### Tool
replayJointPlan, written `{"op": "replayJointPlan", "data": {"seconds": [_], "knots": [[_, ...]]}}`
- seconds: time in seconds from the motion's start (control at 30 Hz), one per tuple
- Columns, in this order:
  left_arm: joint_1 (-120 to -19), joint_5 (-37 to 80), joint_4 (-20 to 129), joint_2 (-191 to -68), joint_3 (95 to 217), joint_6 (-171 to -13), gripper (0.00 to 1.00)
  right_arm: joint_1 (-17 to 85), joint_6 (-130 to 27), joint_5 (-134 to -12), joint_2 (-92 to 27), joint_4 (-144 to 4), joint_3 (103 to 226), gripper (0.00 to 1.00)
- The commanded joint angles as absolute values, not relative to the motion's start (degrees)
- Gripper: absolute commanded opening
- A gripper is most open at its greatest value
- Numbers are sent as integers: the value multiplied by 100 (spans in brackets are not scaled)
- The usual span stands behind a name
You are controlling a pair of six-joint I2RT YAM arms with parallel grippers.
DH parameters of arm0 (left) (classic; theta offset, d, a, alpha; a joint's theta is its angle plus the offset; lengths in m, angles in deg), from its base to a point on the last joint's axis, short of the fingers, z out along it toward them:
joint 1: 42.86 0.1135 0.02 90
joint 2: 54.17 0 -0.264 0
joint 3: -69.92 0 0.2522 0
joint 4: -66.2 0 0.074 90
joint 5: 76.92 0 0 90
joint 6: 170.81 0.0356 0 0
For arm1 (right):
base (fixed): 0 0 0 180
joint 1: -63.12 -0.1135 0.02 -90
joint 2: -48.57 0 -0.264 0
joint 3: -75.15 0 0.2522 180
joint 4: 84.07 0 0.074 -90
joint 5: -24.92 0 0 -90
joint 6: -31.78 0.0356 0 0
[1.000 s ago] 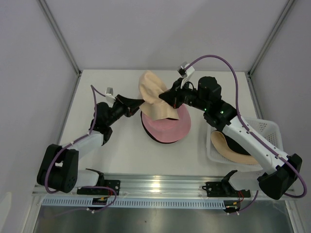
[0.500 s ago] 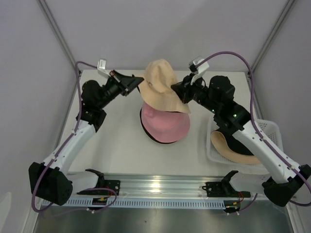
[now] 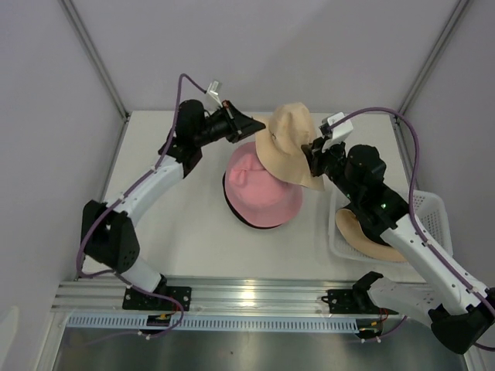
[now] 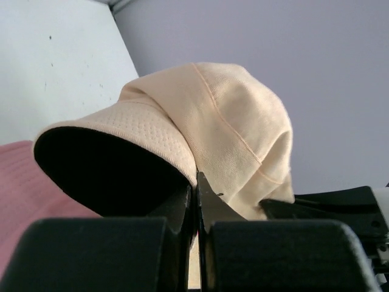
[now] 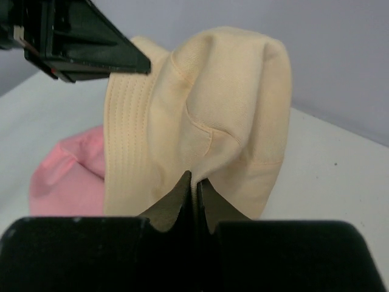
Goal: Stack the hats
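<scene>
A beige hat (image 3: 289,144) hangs in the air between both grippers, above the far right side of a pink hat (image 3: 261,189). The pink hat sits on a black hat (image 3: 232,210) on the table. My left gripper (image 3: 257,127) is shut on the beige hat's brim (image 4: 152,131) at its left side. My right gripper (image 3: 307,154) is shut on a fold of the beige hat (image 5: 206,121) at its right side. The pink hat also shows in the right wrist view (image 5: 67,176), below the beige one. Another beige hat (image 3: 371,236) lies in the basket.
A white mesh basket (image 3: 429,209) stands at the right edge of the table, under my right arm. The white table (image 3: 178,232) has grey walls behind and at both sides. A metal rail runs along the near edge.
The beige hat has moved to the right, from over the pink hat's middle to its far right. The left arm has stretched far across the table.
</scene>
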State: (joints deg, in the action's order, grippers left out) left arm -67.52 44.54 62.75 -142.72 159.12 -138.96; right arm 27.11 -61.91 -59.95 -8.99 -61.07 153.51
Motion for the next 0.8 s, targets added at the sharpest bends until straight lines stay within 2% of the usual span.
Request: {"op": "replayJointPlan", "data": {"seconds": [0.0, 0.17, 0.3, 0.4, 0.5, 0.6, 0.63, 0.73, 0.77], "knots": [[-6826, 4946, 6694, -14627, 16751, -13706, 1, 2884, -6297, -5997, -812, -6705, 15166, 8], [-6817, 5008, 6318, -14804, 17017, -13513, 1, 2973, -6174, -6654, -987, -6618, 15324, 8], [-6826, 5052, 5808, -14174, 16473, -13382, 1, 2938, -5630, -7411, -1050, -6355, 15289, 9], [-6826, 5026, 5640, -13681, 15683, -13259, 1, 2876, -5374, -7991, -900, -6389, 15001, 14], [-6782, 4719, 5289, -13109, 15199, -12768, 1, 2718, -5444, -8335, -707, -6547, 14649, 29], [-6607, 4787, 5182, -12757, 14584, -12853, 1, 2665, -5436, -8555, -636, -6556, 14525, 55], [-6571, 4893, 5417, -12686, 14460, -12889, 1, 2656, -5401, -8512, -654, -6469, 14577, 72], [-6536, 4929, 5289, -12327, 14003, -12731, 1, 2769, -5111, -7917, -680, -6144, 14926, 99], [-6536, 4816, 5096, -12264, 13950, -12679, 1, 2857, -5006, -7775, -706, -6056, 15059, 100]]}}
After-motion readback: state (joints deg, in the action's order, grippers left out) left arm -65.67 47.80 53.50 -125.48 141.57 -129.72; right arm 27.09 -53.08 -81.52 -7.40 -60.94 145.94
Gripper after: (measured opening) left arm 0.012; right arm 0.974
